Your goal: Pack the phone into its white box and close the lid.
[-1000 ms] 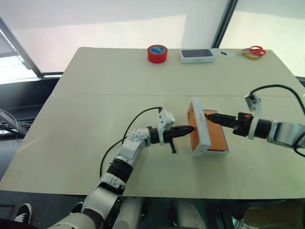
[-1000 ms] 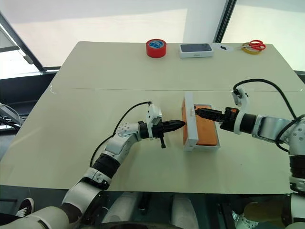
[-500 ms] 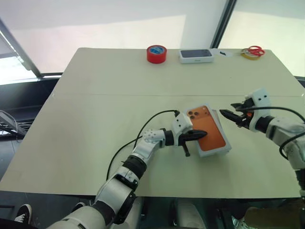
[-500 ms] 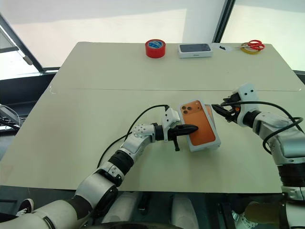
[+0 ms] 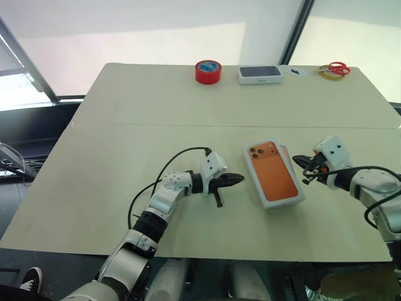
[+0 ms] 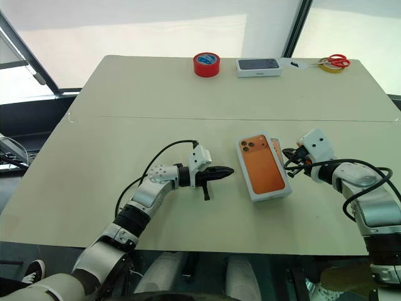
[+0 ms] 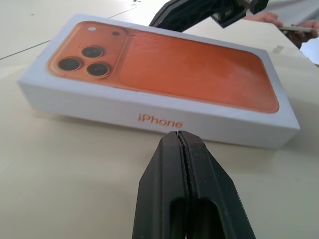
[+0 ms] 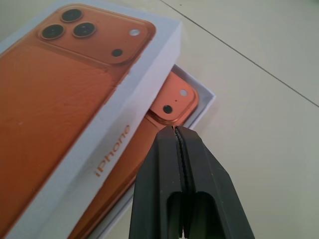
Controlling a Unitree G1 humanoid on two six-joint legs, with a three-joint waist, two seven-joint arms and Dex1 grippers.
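Note:
The lid point(image 5: 274, 172), white with an orange phone picture on top, lies flat over the white box point(image 8: 208, 98) but is skewed. Along its right side the box rim and a strip of the orange phone point(image 8: 174, 102) inside it stay uncovered. My left gripper point(image 5: 237, 180) is shut and empty. It points level at the lid's left side from a short gap away, and the left wrist view shows the lid's printed side wall point(image 7: 159, 119) just ahead. My right gripper point(image 5: 297, 160) is shut and empty beside the box's right edge, its tip point(image 8: 174, 128) close to the exposed phone corner.
At the table's far edge lie a red tape roll point(image 5: 207, 71), a closed dark-topped white box point(image 5: 259, 74), red scissors point(image 5: 337, 66) and a yellow ring point(image 5: 326, 73). Black cables trail from both wrists. The cream table point(image 5: 125, 150) is bare around the box.
The lid stood on edge a second ago and now lies flat on the box. My right gripper let go, shut and drew back right. My left gripper pulled back left from the lid.

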